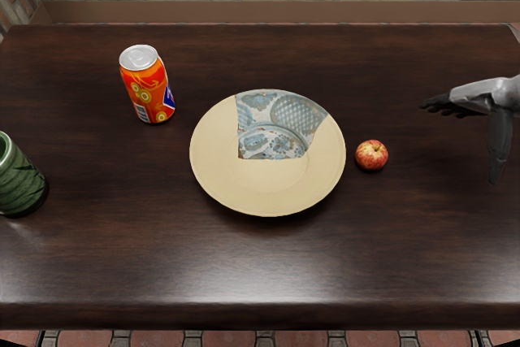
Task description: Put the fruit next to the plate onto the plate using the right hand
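Note:
A small red and yellow apple (371, 154) lies on the dark table just right of the cream plate (219, 164), which has a blue patterned wedge at its top. My right hand (467, 111) comes in from the right edge, above the table and well right of the apple. Its dark fingers (441, 105) stretch out to the left and one grey finger hangs down; it holds nothing. The left arm does not show.
An orange soda can (148, 84) stands left of the plate. A green ribbed cup (18, 178) sits at the table's left edge. A brick wall runs behind the table's far edge.

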